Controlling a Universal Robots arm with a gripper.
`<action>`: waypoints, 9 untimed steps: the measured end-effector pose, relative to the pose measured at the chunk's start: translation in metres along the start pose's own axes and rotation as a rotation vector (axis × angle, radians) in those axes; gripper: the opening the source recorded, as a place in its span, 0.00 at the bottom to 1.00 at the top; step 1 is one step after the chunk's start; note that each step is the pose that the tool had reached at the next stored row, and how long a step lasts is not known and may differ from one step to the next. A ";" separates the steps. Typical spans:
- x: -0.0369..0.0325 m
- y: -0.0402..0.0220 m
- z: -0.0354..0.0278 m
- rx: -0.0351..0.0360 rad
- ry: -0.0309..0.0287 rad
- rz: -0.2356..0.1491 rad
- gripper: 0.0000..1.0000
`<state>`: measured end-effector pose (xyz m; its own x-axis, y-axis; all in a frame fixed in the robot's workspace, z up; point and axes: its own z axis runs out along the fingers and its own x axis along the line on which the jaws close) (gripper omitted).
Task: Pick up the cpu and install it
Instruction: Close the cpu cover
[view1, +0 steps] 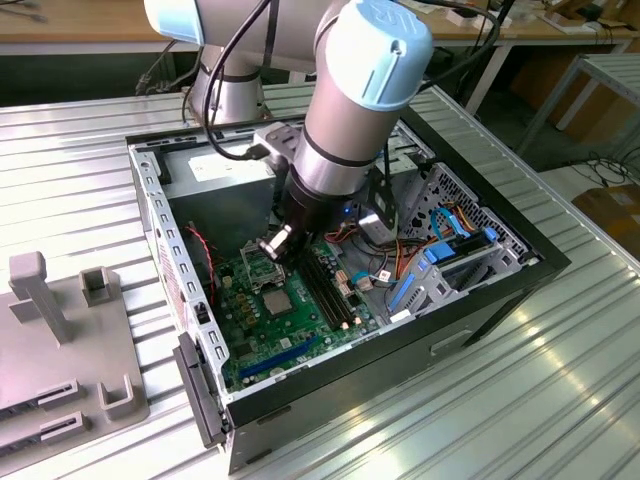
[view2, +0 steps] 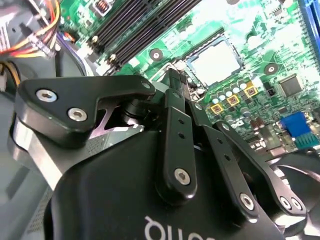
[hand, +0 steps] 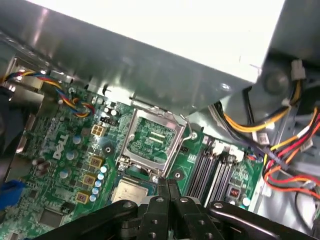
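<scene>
Claw (hand: 167, 184) pinched shut, empty, beside the seated cpu (hand: 129, 192); stay square, touch lightly, clear of the frame (hand: 152, 140).

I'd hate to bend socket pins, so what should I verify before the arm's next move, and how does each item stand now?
1. Cpu in the socket: ok, it lies flat inside the socket outline in both wrist views.
2. Cpu fully seated and turned the right way: cannot tell.
3. Frame open: ok, it is tilted up off the socket, beside the cpu.
4. Pincer empty: ok, it is shut with nothing between the fingers.
5. Gap between pincer and cpu: cannot tell; the tips sit close to the cpu's edge.
6. Coloured wires clear of the socket: ok, they lie off to one side.
</scene>
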<state>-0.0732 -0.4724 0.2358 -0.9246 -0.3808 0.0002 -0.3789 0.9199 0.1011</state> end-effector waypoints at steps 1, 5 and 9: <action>0.0000 0.0000 0.0000 -0.0001 0.0017 -0.017 0.11; 0.0000 -0.0001 0.0000 -0.0004 0.0093 -0.093 0.11; -0.0009 -0.0002 0.0001 -0.0033 0.0105 -0.129 0.11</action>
<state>-0.0723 -0.4722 0.2357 -0.8679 -0.4967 -0.0026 -0.4942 0.8631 0.1042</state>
